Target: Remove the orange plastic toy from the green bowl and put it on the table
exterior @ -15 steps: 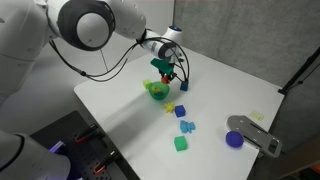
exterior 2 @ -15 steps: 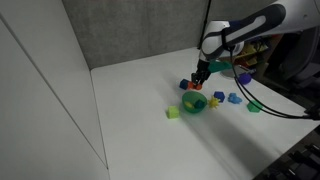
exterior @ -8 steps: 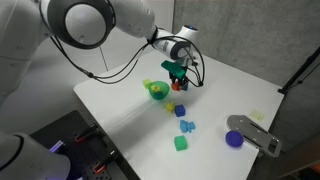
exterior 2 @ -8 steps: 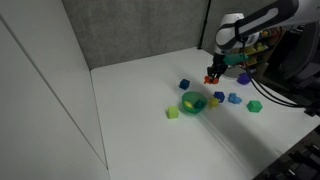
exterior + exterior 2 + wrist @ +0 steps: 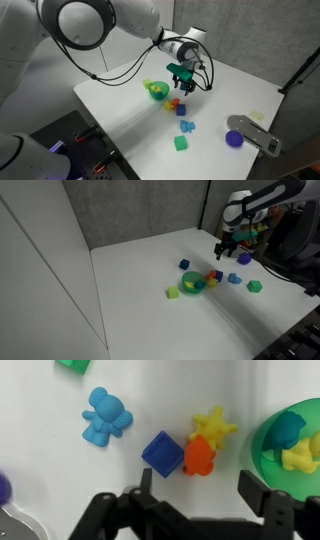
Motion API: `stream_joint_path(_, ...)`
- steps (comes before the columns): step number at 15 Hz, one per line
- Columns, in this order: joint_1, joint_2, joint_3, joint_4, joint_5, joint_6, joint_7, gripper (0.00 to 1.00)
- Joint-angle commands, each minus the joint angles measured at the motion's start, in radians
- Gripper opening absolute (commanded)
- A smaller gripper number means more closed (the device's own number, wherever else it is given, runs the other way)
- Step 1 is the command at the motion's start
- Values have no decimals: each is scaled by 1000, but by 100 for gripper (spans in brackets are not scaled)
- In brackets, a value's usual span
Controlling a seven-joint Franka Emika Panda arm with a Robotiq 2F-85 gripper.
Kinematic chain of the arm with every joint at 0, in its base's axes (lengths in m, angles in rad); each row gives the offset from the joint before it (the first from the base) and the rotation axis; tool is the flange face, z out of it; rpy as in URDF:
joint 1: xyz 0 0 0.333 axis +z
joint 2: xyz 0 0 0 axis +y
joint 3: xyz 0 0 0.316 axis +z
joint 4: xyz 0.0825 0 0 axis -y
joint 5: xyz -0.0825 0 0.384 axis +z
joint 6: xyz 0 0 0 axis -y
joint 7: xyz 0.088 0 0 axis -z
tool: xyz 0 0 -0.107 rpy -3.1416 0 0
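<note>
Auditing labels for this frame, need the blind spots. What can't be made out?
Green bowl: wrist view, right edge cuts it; the rest of its contents unseen.
Green block: wrist view, top edge cuts it; shape unclear.
Purple sliver: wrist view, left edge; unidentifiable.
Orange plastic toy: too small in both exterior views to tell shape.
Pincer: open; body cut by bottom edge.

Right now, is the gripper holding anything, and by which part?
Nothing. The gripper is open and empty; the orange toy lies on the table beside the blue cube.
</note>
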Motion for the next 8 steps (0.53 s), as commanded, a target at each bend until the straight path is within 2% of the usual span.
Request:
stream_joint_path(1,-7,-72,17,-28,-3,-56,-20,100)
stream_joint_path(8,15,-224,29,-82,-14,-139,-26,100)
